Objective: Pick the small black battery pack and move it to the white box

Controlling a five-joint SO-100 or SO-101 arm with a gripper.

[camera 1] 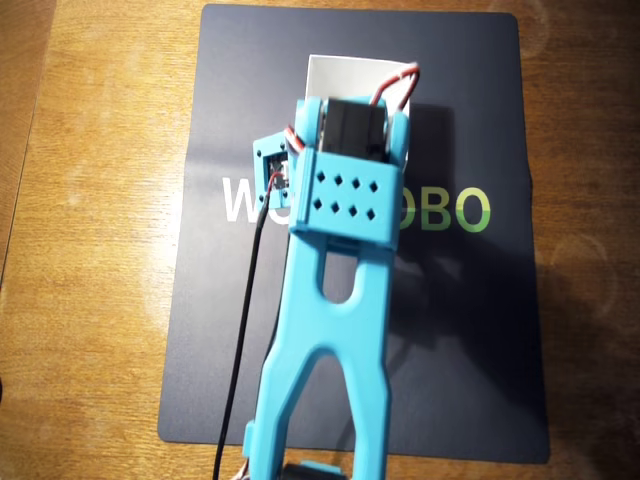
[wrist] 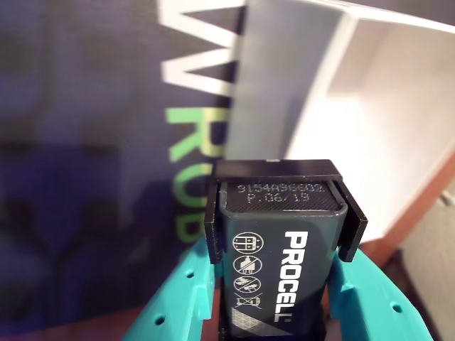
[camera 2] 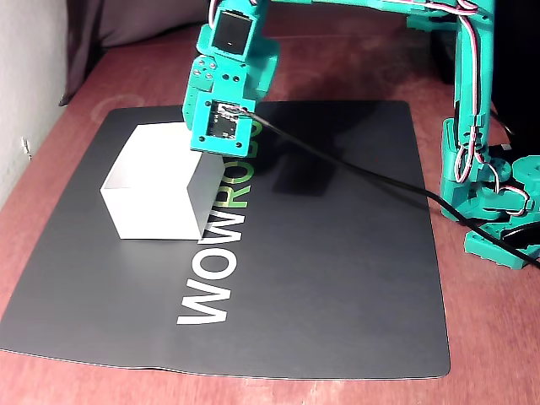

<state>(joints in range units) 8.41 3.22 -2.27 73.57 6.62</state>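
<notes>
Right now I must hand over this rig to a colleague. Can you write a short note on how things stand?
Hand: shut on the battery pack, seen clearly in the wrist view.
Battery pack: lifted off the mat, held close to the white box, near its open top.
White box: on the dark mat, open side up; no contents can be seen inside from the wrist view.
Done: the pick and most of the carry.
Left: bring the pack fully over the opening, lower it, open the hand, pull the arm back.

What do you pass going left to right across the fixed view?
White box → teal wrist camera module hanging over the box's right edge → green and white lettering on the black mat → arm base at the far right.
</notes>
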